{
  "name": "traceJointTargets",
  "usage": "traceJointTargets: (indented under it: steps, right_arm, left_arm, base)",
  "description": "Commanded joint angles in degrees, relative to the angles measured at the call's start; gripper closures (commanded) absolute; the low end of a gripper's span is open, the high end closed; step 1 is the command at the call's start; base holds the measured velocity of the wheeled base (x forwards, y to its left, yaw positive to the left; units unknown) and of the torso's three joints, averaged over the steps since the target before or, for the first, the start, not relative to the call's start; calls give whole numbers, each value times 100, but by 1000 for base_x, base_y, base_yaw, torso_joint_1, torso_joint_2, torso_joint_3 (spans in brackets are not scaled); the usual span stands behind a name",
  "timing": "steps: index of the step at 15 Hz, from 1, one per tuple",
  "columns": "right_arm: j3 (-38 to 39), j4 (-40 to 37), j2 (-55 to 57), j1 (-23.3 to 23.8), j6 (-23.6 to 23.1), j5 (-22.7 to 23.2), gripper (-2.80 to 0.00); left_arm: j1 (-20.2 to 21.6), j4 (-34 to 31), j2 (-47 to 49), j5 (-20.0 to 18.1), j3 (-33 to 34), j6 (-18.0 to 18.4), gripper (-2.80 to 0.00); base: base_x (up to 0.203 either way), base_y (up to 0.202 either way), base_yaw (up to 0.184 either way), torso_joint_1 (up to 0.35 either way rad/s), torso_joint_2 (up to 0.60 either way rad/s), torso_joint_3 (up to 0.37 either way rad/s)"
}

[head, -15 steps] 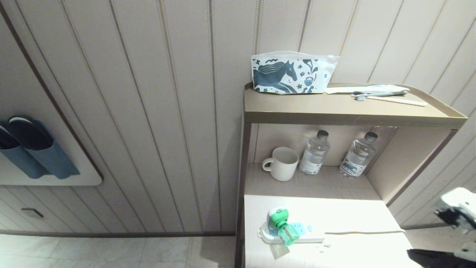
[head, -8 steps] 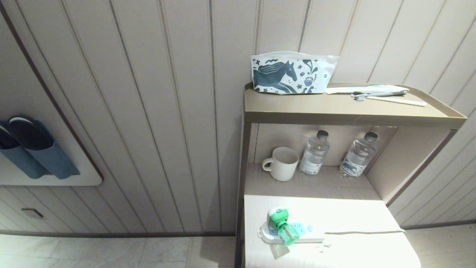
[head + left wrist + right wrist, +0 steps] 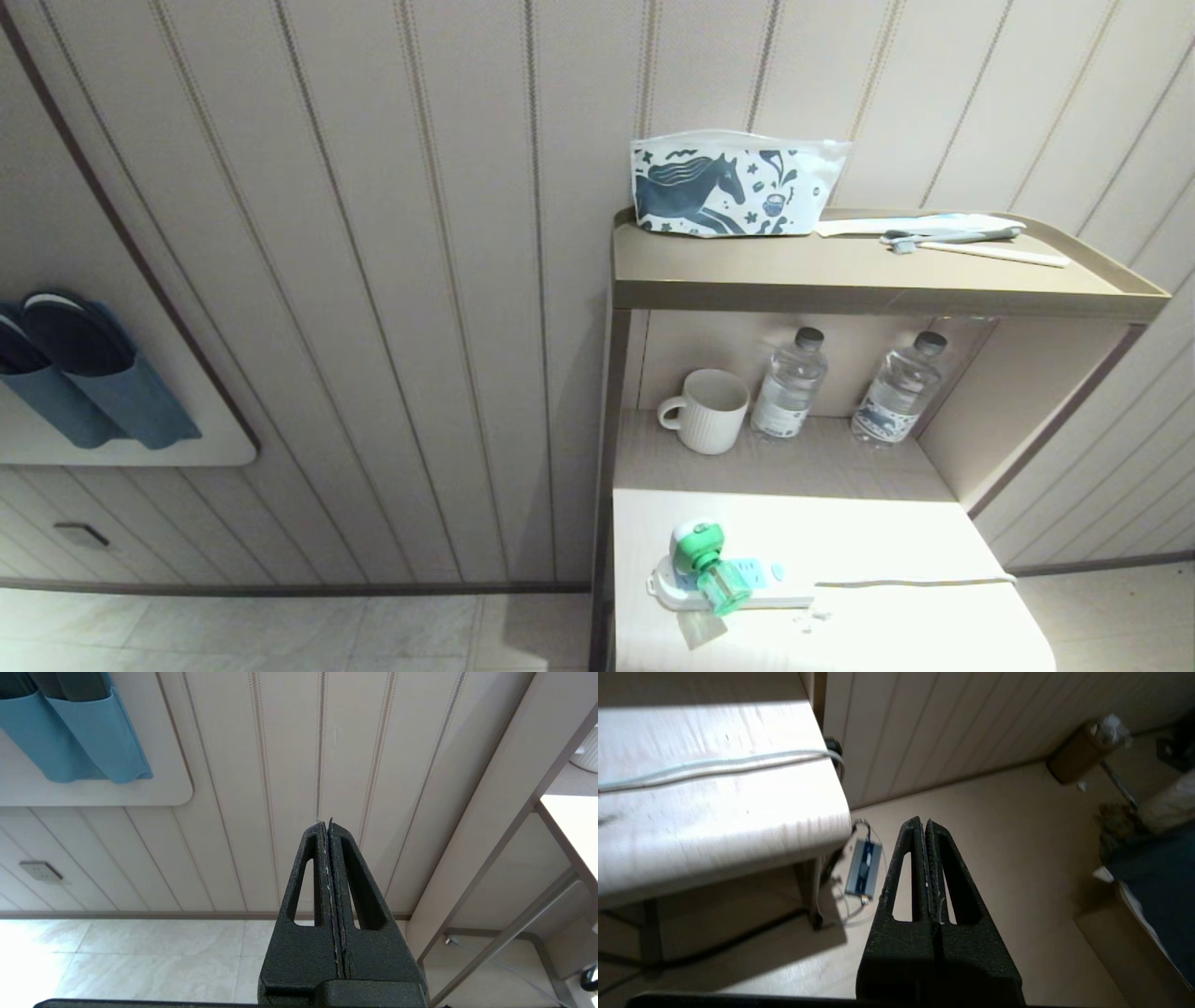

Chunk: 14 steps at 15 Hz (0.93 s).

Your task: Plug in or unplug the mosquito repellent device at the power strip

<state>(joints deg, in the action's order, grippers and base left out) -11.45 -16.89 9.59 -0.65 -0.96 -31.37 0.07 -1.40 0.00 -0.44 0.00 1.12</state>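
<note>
The mosquito repellent device [image 3: 707, 564], green-and-white head with a translucent green bottle, sits plugged into the left end of the white power strip [image 3: 756, 586] on the pale lower tabletop [image 3: 887, 541]. The strip's white cord [image 3: 915, 582] runs right to the table edge; the same cord [image 3: 714, 767] shows in the right wrist view. Neither arm shows in the head view. My right gripper [image 3: 923, 823] is shut and empty, low beside the table's right corner, over the floor. My left gripper [image 3: 325, 825] is shut and empty, facing the panelled wall left of the table.
A white mug [image 3: 707, 409] and two clear water bottles [image 3: 792, 383] stand on the middle shelf. A horse-print pouch [image 3: 733, 182] and toothbrushes [image 3: 971, 241] lie on the top shelf. Blue slippers [image 3: 84, 373] hang on the left wall. A small grey box [image 3: 864, 868] with wires lies on the floor.
My right arm, seen at the head view's right edge a second ago, has dropped out of that view. The device and power strip have not moved.
</note>
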Motion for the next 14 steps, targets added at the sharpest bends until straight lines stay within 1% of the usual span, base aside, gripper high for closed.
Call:
traceJointTargets:
  steps: [1, 2, 3, 5, 6, 7, 8, 11, 14]
  right_arm:
    - [369, 601, -924, 89, -263, 320, 0]
    - [459, 800, -958, 98, -311, 596, 0]
    - [610, 1122, -954, 99, -275, 1004, 0]
    - [854, 1602, -951, 98, -394, 2027, 0]
    - [916, 1682, -950, 99, -441, 2405, 0]
    - [1013, 1715, -950, 100, -469, 2914, 0]
    - [1111, 1649, -950, 95, -475, 3199, 0]
    - [1145, 1557, -950, 91, -232, 3183, 0]
    - [1145, 1557, -941, 91, -230, 3190, 0]
  left_arm:
    - [1, 0, 9, 0, 0, -7, 0]
    - [1, 0, 9, 0, 0, -7, 0]
    - [1, 0, 9, 0, 0, -7, 0]
    - [1, 0, 9, 0, 0, -7, 0]
    - [1, 0, 9, 0, 0, -2, 0]
    - [1, 0, 9, 0, 0, 2, 0]
    - [1, 0, 9, 0, 0, -7, 0]
    - [1, 0, 9, 0, 0, -7, 0]
    - [1, 0, 9, 0, 0, 2, 0]
  base:
    - [0, 0, 0, 0, 0, 0]
    - [0, 0, 0, 0, 0, 0]
    - [0, 0, 0, 0, 0, 0]
    - [0, 0, 0, 0, 0, 0]
    - [0, 0, 0, 0, 0, 0]
    - [0, 0, 0, 0, 0, 0]
    - [0, 0, 0, 0, 0, 0]
    - [0, 0, 0, 0, 0, 0]
    - [0, 0, 0, 0, 0, 0]
